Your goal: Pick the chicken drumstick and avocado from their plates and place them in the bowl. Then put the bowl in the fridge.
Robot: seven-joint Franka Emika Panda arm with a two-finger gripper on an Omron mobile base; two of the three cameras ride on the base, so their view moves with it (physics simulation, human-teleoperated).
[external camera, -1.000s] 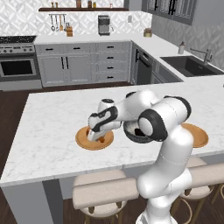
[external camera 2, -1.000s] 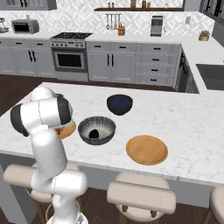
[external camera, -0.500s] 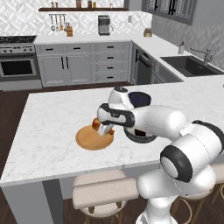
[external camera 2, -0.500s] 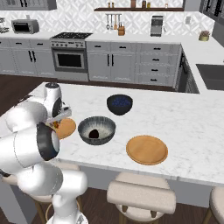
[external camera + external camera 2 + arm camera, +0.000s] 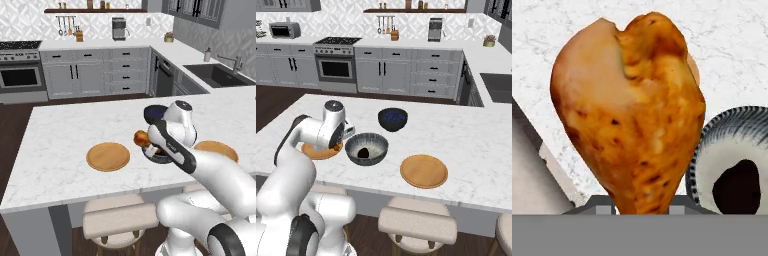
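Observation:
My gripper [image 5: 151,145] is shut on the chicken drumstick [image 5: 142,138], holding it above the counter just left of the grey speckled bowl [image 5: 367,148]. In the hand view the drumstick [image 5: 632,115] stands large between the fingertips, thick end up, with the bowl [image 5: 727,135] at the lower right. The dark avocado [image 5: 362,153] lies inside the bowl. The left plate [image 5: 108,156] is bare. The second plate [image 5: 424,171] sits bare to the right of the bowl. The fridge is out of view.
A glossy navy bowl [image 5: 392,119] stands just behind the grey bowl. Stools [image 5: 417,225] line the island's near edge. Cabinets, an oven [image 5: 335,69] and a sink [image 5: 216,74] run along the far and right walls.
The gripper has lifted the drumstick off the left plate and carried it rightward to the bowl's edge. That plate is now bare.

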